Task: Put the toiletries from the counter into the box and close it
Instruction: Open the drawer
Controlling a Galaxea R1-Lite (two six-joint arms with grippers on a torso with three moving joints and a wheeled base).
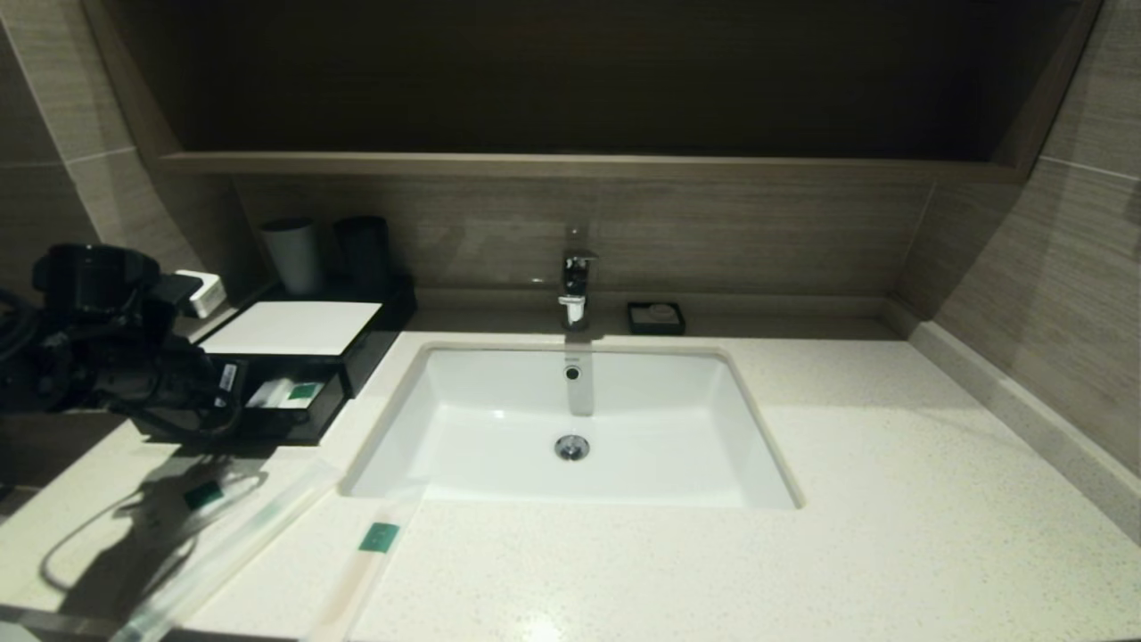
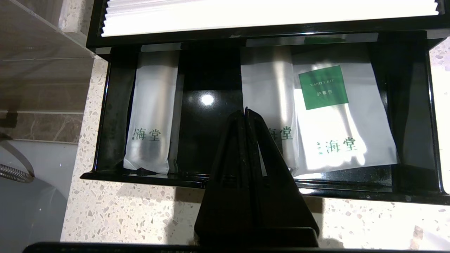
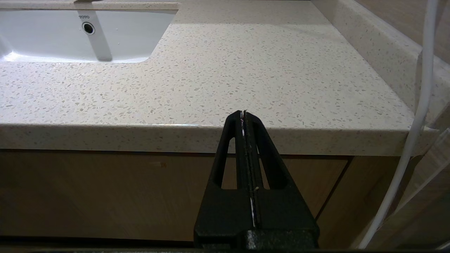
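The black box with its white top panel [image 1: 294,327] stands at the back left of the counter [image 1: 891,499]. Its front drawer [image 2: 211,105] is pulled out. In the drawer lie a short flat sachet [image 2: 337,119] with a green label and two frosted packets [image 2: 151,112] [image 2: 270,98]. My left gripper [image 2: 245,111] hangs shut and empty over the drawer's front. Two long thin packets lie on the counter's front left, one [image 1: 223,544] nearer the left edge, the other [image 1: 370,553] by the sink's corner. My right gripper [image 3: 243,112] is shut, parked above the counter's height, pointing toward its front edge.
A white sink [image 1: 499,428] is set in the middle of the counter, with a faucet [image 1: 575,285] behind it. A small black soap dish [image 1: 655,317] sits right of the faucet. Two cups [image 1: 292,254] [image 1: 363,251] stand behind the box. A white cable [image 3: 418,105] hangs beside the right gripper.
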